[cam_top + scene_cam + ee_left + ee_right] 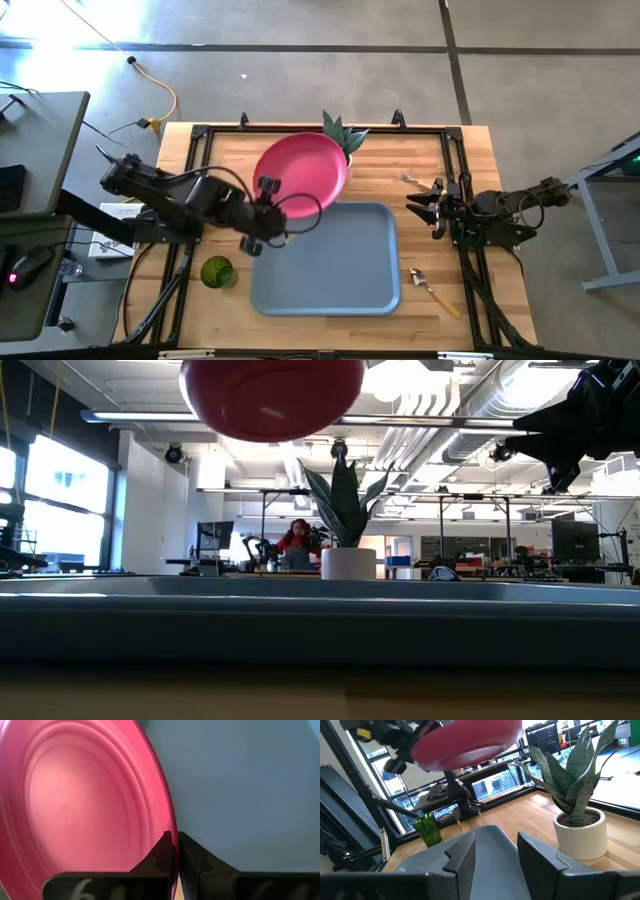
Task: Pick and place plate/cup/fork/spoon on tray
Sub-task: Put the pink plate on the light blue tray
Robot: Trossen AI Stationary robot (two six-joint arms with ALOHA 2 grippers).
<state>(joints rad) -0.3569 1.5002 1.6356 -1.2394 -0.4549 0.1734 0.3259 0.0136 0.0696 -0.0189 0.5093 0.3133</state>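
Observation:
My left gripper (272, 212) is shut on the pink-red plate (301, 173), held in the air over the far left part of the grey-blue tray (330, 262). The plate also shows high up in the low view (272, 395) and in the right wrist view (467, 742). The green cup (217, 271) stands on the table left of the tray. The spoon (433, 291) lies right of the tray, near the front. The fork (408, 180) lies at the far right. My right gripper (418, 203) is open and empty, right of the tray. My left gripper pinches the plate's rim (173, 832) between its two fingers, one finger (159, 854) on the plate's inner face and one (192, 854) on its outer face. The plate is lifted clear above the tray, tilted.
A white pot with a spiky green plant (343, 135) stands at the table's far edge, close behind the plate. Black frame rails (461, 170) run along the table's sides. A person sits far off in the room (296, 538).

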